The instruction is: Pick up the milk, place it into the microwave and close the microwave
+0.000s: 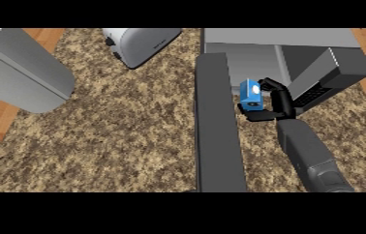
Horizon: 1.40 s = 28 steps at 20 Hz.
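Your right hand [283, 103] has the blue milk carton [250, 94]: the black fingers [268, 83] curl over its top and far side, and the thumb hooks under its near end, so part of the carton is hidden. The carton sits upright in that hold, at the mouth of the microwave [279, 44], just to the right of the open door [214, 126]. You cannot tell from this view whether it has passed inside the cavity. The door juts out from the microwave's left side towards you, a long dark slab over the speckled brown worktop [129, 126]. Your right forearm [313, 158] comes up from the lower edge, to the right of the door. A silver toaster [139, 44] stands at the back, well left of the microwave. Your left hand does not show.
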Motion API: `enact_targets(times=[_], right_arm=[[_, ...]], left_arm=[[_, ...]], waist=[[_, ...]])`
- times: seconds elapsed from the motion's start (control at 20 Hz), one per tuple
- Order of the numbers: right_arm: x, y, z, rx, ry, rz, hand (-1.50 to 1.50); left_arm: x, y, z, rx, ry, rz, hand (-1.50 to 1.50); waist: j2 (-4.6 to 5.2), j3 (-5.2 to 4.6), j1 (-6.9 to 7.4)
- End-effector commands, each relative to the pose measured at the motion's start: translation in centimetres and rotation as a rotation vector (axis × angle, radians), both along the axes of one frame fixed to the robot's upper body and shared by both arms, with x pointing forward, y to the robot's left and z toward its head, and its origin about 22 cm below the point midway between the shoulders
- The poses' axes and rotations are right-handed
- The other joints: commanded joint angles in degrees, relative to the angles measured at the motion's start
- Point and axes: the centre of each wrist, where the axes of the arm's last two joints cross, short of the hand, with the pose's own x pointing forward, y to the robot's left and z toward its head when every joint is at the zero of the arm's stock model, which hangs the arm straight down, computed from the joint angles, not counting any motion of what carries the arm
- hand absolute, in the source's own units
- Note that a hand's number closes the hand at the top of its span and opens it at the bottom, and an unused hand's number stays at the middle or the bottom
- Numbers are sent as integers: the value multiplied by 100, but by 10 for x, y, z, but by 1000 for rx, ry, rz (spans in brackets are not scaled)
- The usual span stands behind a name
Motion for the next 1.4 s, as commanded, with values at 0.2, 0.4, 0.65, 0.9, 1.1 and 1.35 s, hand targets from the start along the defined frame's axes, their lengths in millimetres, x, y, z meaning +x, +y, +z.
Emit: enact_targets(times=[0.2, 0.4, 0.65, 0.9, 1.1, 1.35], right_arm=[[41, -6, 52, -57, 16, -46, 150], [50, -7, 66, -75, 22, -44, 150], [59, -14, 83, -271, -15, -177, 150], [65, -36, 103, -292, -25, -255, 150], [68, -34, 108, -277, -9, -291, 150], [72, -44, 121, -295, -32, -354, 150]], left_arm=[[10, 6, 6, 15, -39, -39, -150], [26, 9, 1, 21, -59, -36, -150], [33, 7, 13, 34, -75, -69, -150], [34, 5, 4, 18, -64, -64, -150], [45, 3, 8, 15, -82, -90, -150], [47, 7, 12, 35, -84, -94, -150]], waist=[[63, 6, 142], [141, 8, 216], [202, 11, 319], [267, 16, 488], [344, 29, 529], [409, 38, 688]])
